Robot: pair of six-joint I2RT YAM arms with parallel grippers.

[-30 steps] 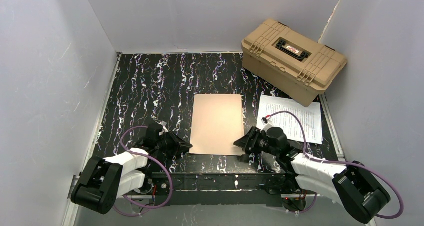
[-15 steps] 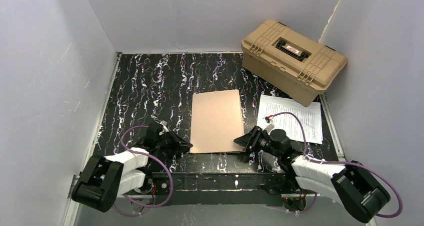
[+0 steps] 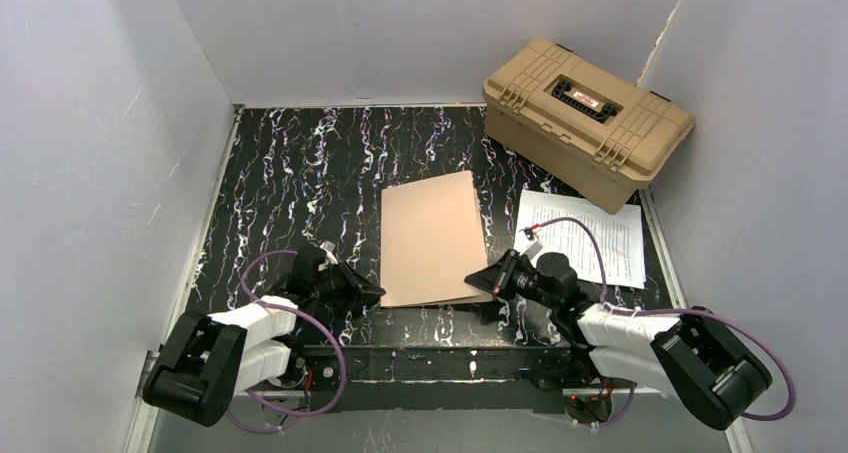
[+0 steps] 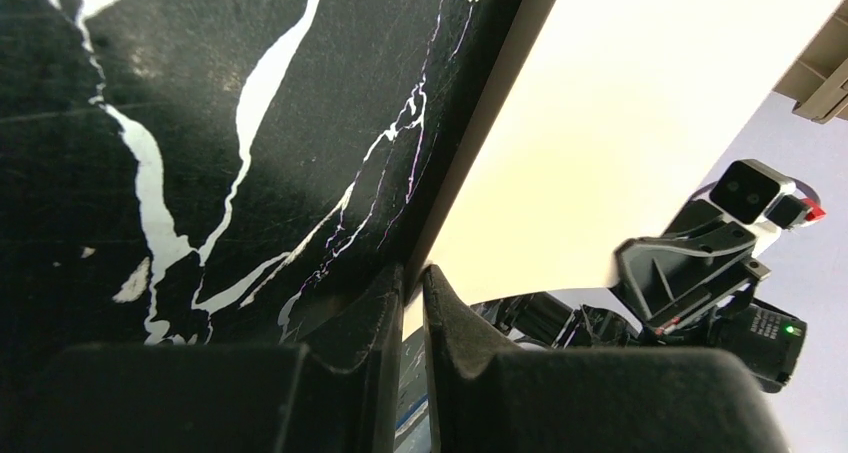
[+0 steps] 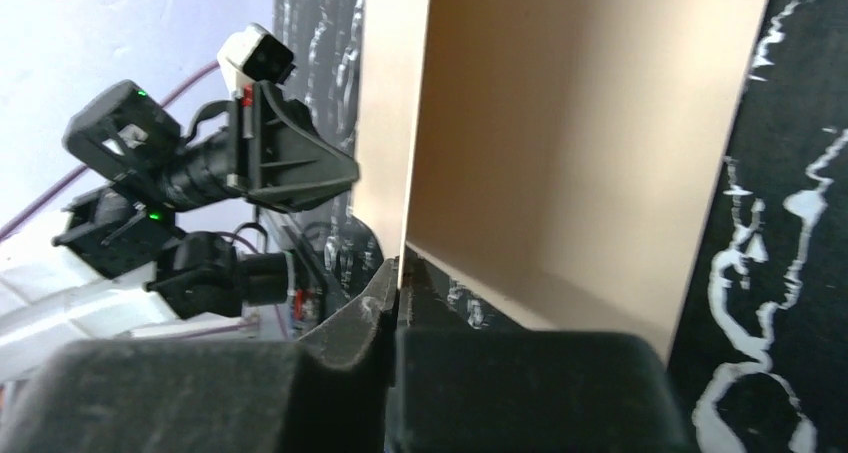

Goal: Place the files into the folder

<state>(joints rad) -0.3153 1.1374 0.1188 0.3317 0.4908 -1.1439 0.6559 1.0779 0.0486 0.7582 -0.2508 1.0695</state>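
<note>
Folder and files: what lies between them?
Bare table, plus the right gripper at the near end, clamped on the folder; top external view.

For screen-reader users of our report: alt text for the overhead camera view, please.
The left gripper and right gripper pinch the near corners of a tan folder on a black marbled table, the cover slightly raised at right. Printed sheets lie right of it, beside a tan case.

Robot lab test cell: plain white walls [image 3: 90, 173] box in a black marbled surface [image 3: 300, 183]; cabled arms [image 3: 235, 323] bolted on.
</note>
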